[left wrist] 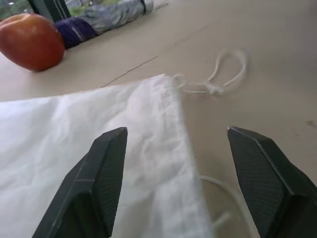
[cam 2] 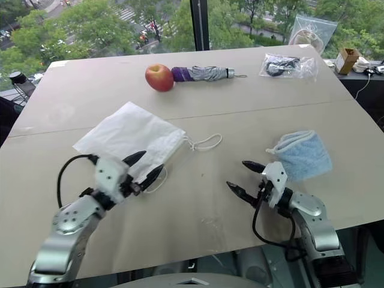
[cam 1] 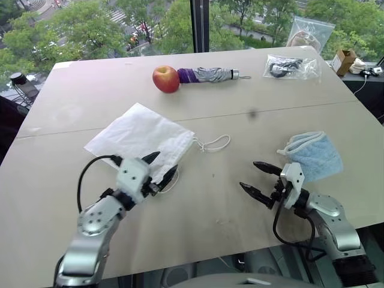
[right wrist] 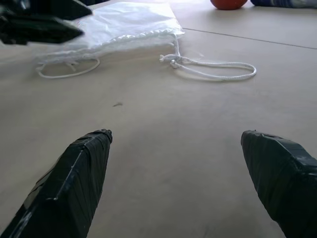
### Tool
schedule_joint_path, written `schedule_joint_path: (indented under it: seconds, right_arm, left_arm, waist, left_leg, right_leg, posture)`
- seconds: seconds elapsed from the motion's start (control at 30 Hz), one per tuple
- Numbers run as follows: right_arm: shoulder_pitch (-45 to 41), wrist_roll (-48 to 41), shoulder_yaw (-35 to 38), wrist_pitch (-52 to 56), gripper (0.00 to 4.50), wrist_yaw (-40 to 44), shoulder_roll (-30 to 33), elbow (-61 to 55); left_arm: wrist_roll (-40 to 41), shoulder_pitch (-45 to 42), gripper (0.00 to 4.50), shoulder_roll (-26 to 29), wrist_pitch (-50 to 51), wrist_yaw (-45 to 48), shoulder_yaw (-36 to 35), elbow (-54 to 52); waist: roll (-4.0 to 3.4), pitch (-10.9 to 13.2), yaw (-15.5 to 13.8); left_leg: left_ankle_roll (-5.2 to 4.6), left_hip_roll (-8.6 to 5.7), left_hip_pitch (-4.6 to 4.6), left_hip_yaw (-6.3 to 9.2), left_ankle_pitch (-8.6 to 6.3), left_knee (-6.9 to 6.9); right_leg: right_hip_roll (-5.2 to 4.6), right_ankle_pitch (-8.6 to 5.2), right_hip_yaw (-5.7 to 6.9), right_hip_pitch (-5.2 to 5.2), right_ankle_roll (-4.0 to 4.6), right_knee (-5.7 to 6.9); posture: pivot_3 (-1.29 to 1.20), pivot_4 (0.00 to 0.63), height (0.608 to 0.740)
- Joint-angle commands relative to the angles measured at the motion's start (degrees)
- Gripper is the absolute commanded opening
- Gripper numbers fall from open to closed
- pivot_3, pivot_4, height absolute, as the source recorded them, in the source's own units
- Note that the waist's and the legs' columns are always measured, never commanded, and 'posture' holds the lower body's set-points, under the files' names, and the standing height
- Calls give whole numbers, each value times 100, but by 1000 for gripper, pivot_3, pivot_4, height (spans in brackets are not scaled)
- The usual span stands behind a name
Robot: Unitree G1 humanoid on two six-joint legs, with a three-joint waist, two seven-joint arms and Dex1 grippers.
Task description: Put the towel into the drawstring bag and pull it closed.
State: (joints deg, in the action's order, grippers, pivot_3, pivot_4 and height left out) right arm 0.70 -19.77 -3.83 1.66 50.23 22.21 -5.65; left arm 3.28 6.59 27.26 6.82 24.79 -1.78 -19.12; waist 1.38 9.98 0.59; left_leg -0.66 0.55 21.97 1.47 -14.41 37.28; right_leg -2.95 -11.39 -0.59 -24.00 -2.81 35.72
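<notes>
Claws wide: left claw [cam 1: 161, 166] at drawstring bag [cam 1: 141, 137] mouth edge | right claw [cam 1: 259, 179] probably over bare table [cam 1: 210, 204]

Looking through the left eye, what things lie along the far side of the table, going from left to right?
Apple → folded umbrella → clear plastic bag holding something dark.

No text, label, brand or number can be read anywhere.

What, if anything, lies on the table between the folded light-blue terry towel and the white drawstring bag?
Nothing visible: bare tabletop separates the folded light-blue terry towel from the thin white fabric drawstring bag, apart from the bag's own white cord loop.
</notes>
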Motion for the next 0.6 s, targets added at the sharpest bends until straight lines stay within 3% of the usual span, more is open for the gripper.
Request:
schedule_joint_path:
  seconds: [0.03,0.37,0.6]
  right_arm:
    - [-91,-56,27,-14,4442,-71,-30,-176]
    - [-138,-116,102,88,4442,-214,31,-471]
    - [-144,-122,88,104,4442,-207,79,-492]
  left_arm:
    - [-820,-209,3320,-16,-514,-382,349,291]
    - [-2584,-129,3320,-81,-1346,-1796,454,729]
    - [-3036,53,3320,-510,-1104,-2355,455,797]
  waist:
    - [1,-1,1]
    - [0,0,-3]
    - [0,-1,-8]
  left_leg:
    - [0,1,0,0,0,0]
    - [0,4,-3,2,0,-4]
    - [0,4,-5,2,0,-1]
  right_leg:
    - [0,0,0,1,1,0]
    - [-4,1,-1,0,1,5]
    - [-7,2,-2,1,-1,8]
  posture:
    - [0,150,740]
    - [0,150,740]
    - [0,150,740]
